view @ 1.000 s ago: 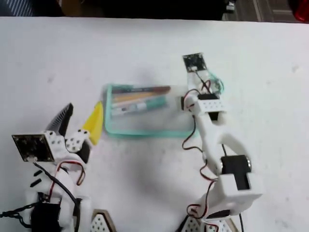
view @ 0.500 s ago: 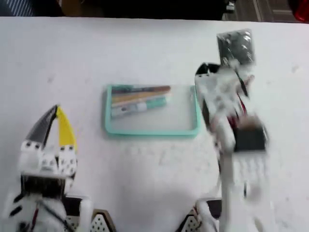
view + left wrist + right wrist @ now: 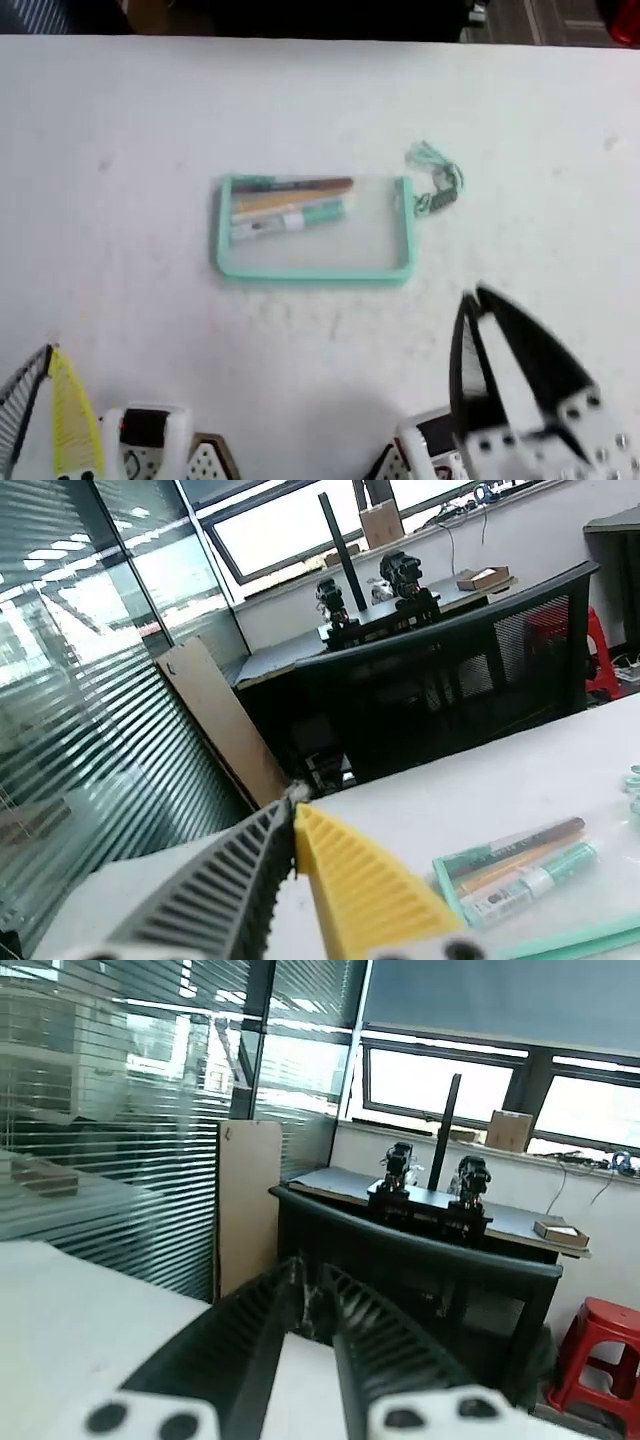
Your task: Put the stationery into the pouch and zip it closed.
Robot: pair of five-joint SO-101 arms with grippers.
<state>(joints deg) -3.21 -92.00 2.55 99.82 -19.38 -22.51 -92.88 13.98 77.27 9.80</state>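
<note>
High view: at the near edge of the surface (image 3: pixel 150 120), the left end effector (image 3: pixel 50 350) is pressed together and the right end effector (image 3: pixel 472 297) is slightly open. Beyond, mid-surface, lies the pouch (image 3: pixel 312 274), stationery (image 3: pixel 290 205) inside, tassel (image 3: pixel 435 180) at one end. Parking both arms well clear should leave it undisturbed.

We find the pouch (image 3: pixel 312 240) mid-bench (image 3: pixel 150 120), the stationery (image 3: pixel 290 205) inside along its twelve o'clock edge, its cord (image 3: pixel 436 182) at two o'clock.

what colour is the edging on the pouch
Mint green edging around the clear pouch, with a matching cord at one end. The high view shows it best.
</note>
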